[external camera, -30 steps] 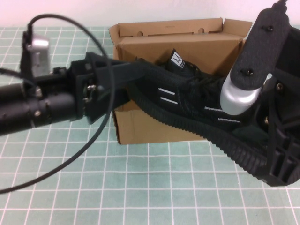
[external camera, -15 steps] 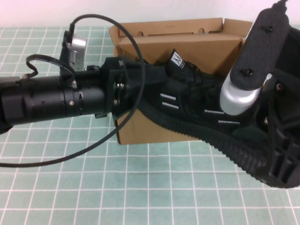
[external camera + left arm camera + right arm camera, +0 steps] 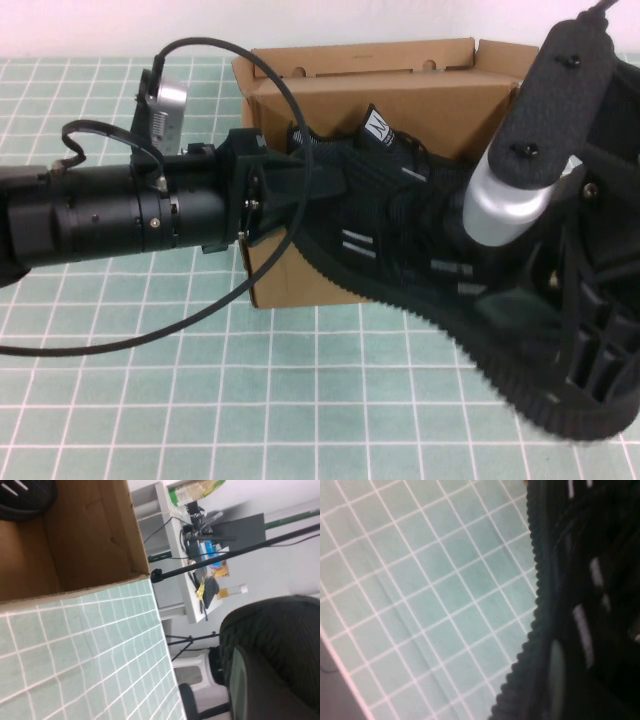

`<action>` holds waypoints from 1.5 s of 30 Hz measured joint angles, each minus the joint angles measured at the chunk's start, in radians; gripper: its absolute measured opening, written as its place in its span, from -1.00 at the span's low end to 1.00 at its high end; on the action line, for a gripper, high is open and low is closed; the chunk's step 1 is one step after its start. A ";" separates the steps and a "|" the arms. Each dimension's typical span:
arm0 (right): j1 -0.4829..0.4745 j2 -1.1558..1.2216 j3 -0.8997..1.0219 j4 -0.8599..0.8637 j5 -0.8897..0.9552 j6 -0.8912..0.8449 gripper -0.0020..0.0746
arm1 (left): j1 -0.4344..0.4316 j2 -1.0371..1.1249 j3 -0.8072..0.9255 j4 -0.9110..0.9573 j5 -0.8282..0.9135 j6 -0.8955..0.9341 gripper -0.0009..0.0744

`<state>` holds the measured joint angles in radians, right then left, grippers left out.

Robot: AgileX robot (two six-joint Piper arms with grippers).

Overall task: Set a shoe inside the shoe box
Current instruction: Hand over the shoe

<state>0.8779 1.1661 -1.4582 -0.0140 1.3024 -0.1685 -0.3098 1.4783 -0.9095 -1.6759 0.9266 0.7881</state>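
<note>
The shoe is a black knit sneaker with white dashes and a ridged sole. It hangs in the air in front of the brown cardboard shoe box, whose flap lid stands open at the back. My left gripper is shut on the shoe's left end, and its finger pad presses on the knit upper. My right gripper is opening at the shoe's right end, low and near the front. Its pad lies against the sole's edge.
The green checked mat covers the table around the box. In the left wrist view, a black knit shape with white dashes shows by the box wall. A black cable loops from the left arm.
My left wrist has rolled and moved in on the shoe's left end. The shoe has turned its sole more toward the front, and its right end has sunk lower.
</note>
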 joint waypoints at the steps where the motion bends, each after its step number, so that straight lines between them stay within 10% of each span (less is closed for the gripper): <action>1: 0.000 0.000 0.000 0.014 0.000 0.010 0.22 | 0.000 0.001 0.000 0.005 0.000 0.005 -0.69; 5: 0.000 0.000 0.000 0.096 0.000 0.036 0.87 | 0.000 0.004 0.000 0.034 -0.007 0.014 -0.69; 22: 0.000 -0.066 0.187 0.248 -0.110 0.369 0.86 | 0.000 0.005 0.000 0.101 -0.047 0.043 -0.69; 38: 0.000 -0.429 0.637 0.157 -1.033 1.203 0.86 | 0.000 0.005 0.000 0.081 -0.059 0.123 -0.69; 45: 0.000 -0.421 0.827 0.192 -1.324 1.284 0.86 | 0.000 0.005 0.000 0.080 -0.059 0.142 -0.69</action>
<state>0.8779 0.7453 -0.6313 0.1778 -0.0218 1.1155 -0.3098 1.4832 -0.9095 -1.5961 0.8673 0.9301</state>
